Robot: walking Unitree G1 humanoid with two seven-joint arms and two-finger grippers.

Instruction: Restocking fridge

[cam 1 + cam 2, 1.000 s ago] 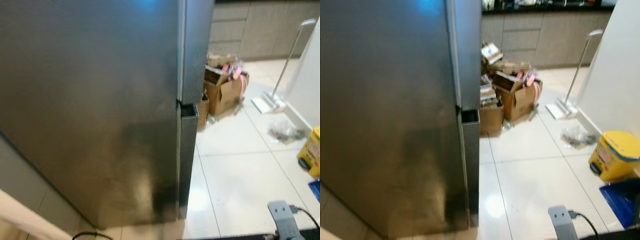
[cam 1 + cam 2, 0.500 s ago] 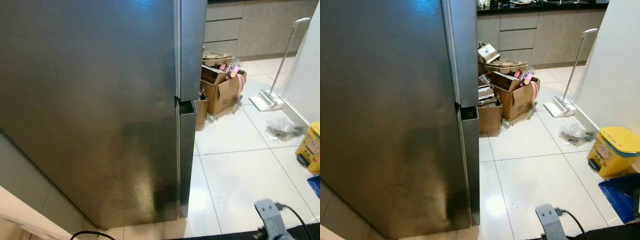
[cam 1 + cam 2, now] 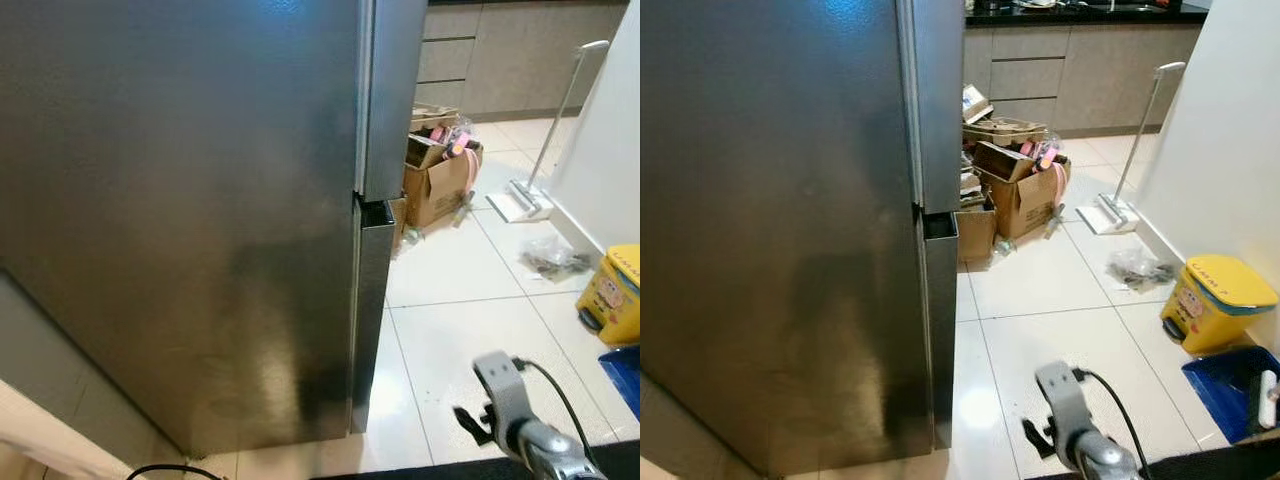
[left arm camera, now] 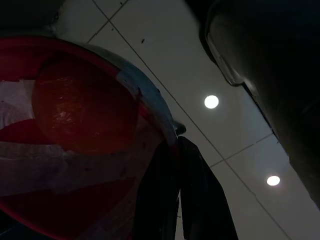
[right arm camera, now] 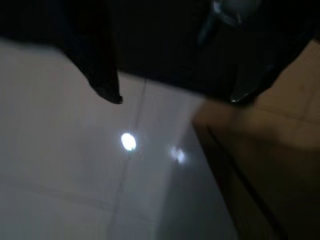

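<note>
Fridge (image 3: 180, 200) from nine to twelve o'clock in the left eye view, dark steel flank toward the camera, both doors closed. Likely heavy on the hinge, stiff, and slick on that smooth skin; best taken at the recessed grip (image 3: 377, 212) in the seam between upper and lower door, just right of centre. Open cardboard boxes (image 3: 440, 180) at one o'clock, stuffed with flattened card and something pink. Further to two o'clock, a mop (image 3: 525, 200) against the wall; at three, a crumpled plastic bag (image 3: 548, 258) and a yellow bin (image 3: 612, 295), lid down, contents unseen. Right arm (image 3: 525, 430) low at five o'clock, cable trailing, well apart from the fridge.

Right eye view: same scene, plus a blue bin (image 3: 1230, 390) at four o'clock with one white item at its far edge.

Left wrist view, very dark: left gripper (image 4: 177, 145) with fingers close together at the rim of a red round container (image 4: 75, 165), patched with pale tape, something round and orange-red inside. Probably light, rigid plastic. Impossible to tell whether actually pinched.

Right wrist view: right gripper (image 5: 175, 97) spread wide, nothing between the fingertips, glossy floor tile beyond.
</note>
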